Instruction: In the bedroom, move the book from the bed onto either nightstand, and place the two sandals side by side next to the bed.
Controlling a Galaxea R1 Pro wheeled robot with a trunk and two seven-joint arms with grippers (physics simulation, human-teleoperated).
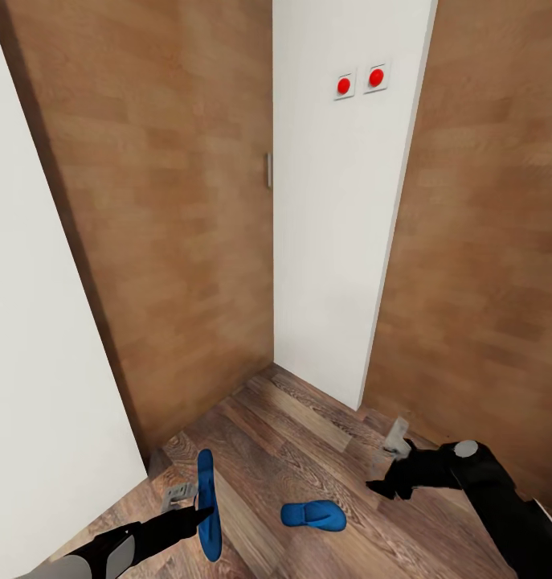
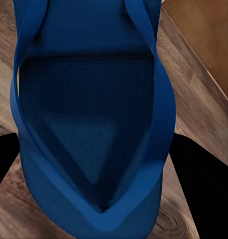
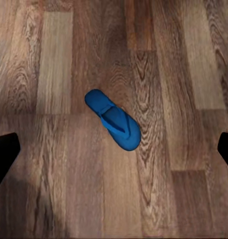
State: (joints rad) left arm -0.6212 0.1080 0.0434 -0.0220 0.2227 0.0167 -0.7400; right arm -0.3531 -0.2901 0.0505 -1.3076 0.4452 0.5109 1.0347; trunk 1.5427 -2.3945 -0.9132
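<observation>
Left gripper (image 1: 197, 503), head view: pinching one sandal (image 1: 208, 507) at mid-length, the sandal held on edge, long axis running away from the robot, toe end lowest, above the plank floor (image 1: 308, 418). Second sandal (image 1: 313, 515) lies flat on the floor between the two arms, long axis roughly crosswise to the robot. Right gripper (image 1: 388, 470) hovers beyond and to the right of it, apart from it, with nothing between its fingers; how wide they stand cannot be read from this view. The right arm is free and near, so my judgement is that the coming pick falls to it: the gripper must come down and back toward the robot. Walls are wood-grain panel and plain white (image 1: 332, 241); two red round buttons (image 1: 360, 81) sit high on the white strip. Left wrist view: held sandal (image 2: 94, 129) close up, matte blue, fine-dimpled footbed, thin straps meeting in a V; dark fingers (image 2: 198, 179) on either side, closed on its edges. Right wrist view: floor sandal (image 3: 114, 120) flat, straps up, well below the gripper, lying diagonal to the line between the fingers; fingertips (image 3: 4, 152) spread wide at the frame edges, empty. Floor (image 3: 54, 74) is brown, grained planks.
</observation>
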